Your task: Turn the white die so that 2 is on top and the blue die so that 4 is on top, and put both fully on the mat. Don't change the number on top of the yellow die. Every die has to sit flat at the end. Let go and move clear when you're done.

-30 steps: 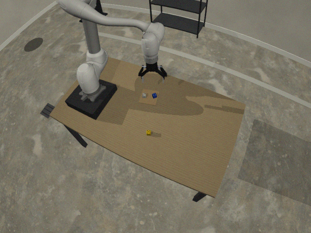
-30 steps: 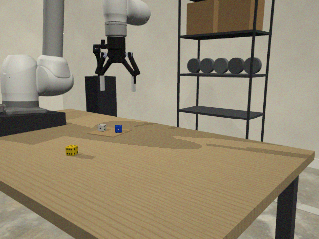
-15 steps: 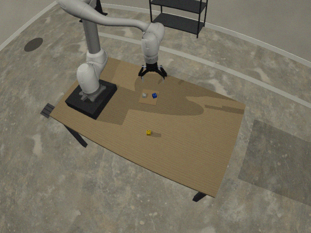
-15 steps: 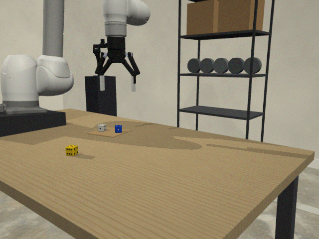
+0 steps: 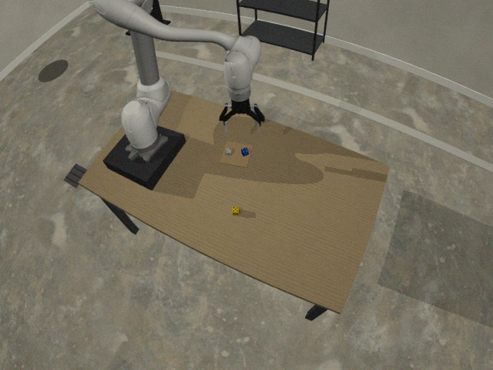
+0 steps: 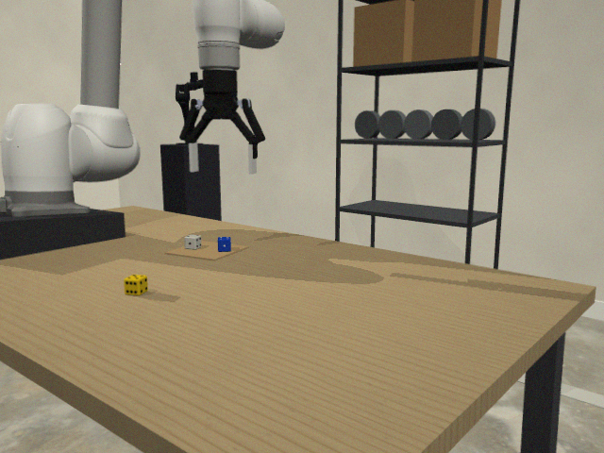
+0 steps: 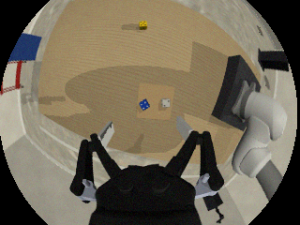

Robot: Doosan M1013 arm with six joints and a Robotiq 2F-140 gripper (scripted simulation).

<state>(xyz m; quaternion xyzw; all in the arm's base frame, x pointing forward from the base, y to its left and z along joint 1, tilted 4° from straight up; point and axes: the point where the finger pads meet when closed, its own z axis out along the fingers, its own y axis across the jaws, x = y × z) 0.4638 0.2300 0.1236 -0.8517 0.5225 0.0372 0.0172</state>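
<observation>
Resting below wide empty jaws: white die [image 5: 228, 151], blue die [image 5: 244, 151].

- You cannot read the top pips of the white die [image 5: 228, 151] or the blue die [image 5: 244, 151] in the top view; both are too small.
- The wrist view shows the yellow die [image 7: 142, 24] as a small cube with visible pips.
- The exterior view cuts off the arm's upper links and the shelf rack [image 6: 338, 146] at the top edge.
- The table's [image 6: 341, 341] near-left corner lies outside the exterior view.
</observation>
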